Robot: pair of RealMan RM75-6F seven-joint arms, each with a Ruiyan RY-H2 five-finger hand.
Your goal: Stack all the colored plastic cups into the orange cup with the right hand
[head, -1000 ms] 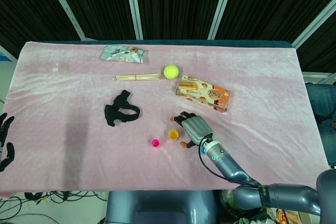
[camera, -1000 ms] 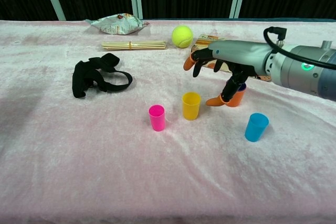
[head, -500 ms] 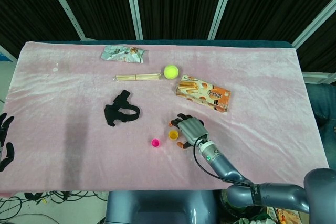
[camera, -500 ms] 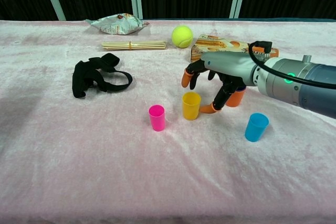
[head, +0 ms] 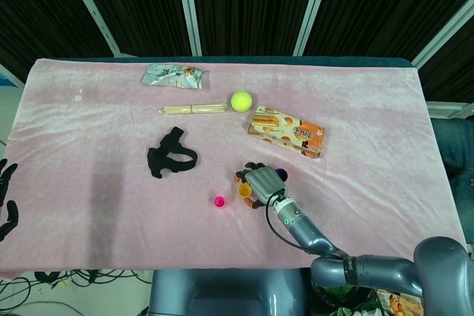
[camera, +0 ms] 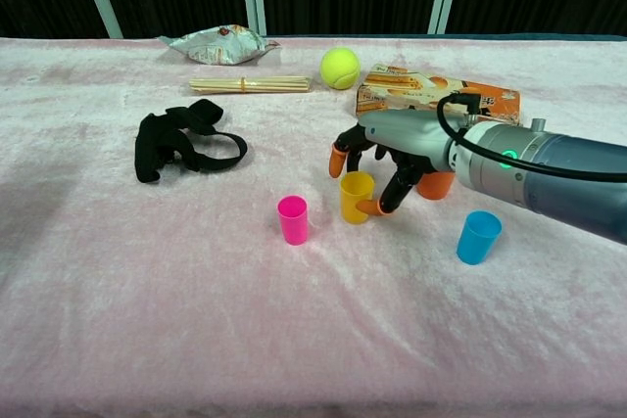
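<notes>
The right hand (camera: 377,168), having advanced leftward from the orange cup (camera: 436,184), is now bracketing the upright yellow cup (camera: 356,197) with spread fingers, indicating an imminent grasp for stacking.

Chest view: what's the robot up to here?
The right hand is closing around the yellow cup, fingers either side of it, cup upright on the pink cloth; a firm grip is not clear yet. The orange cup sits just behind the hand, and a dark blue cup can be seen stacked in it. The pink cup and blue cup stand apart, untouched. The left hand idles off the table's left edge in the head view.
</notes>
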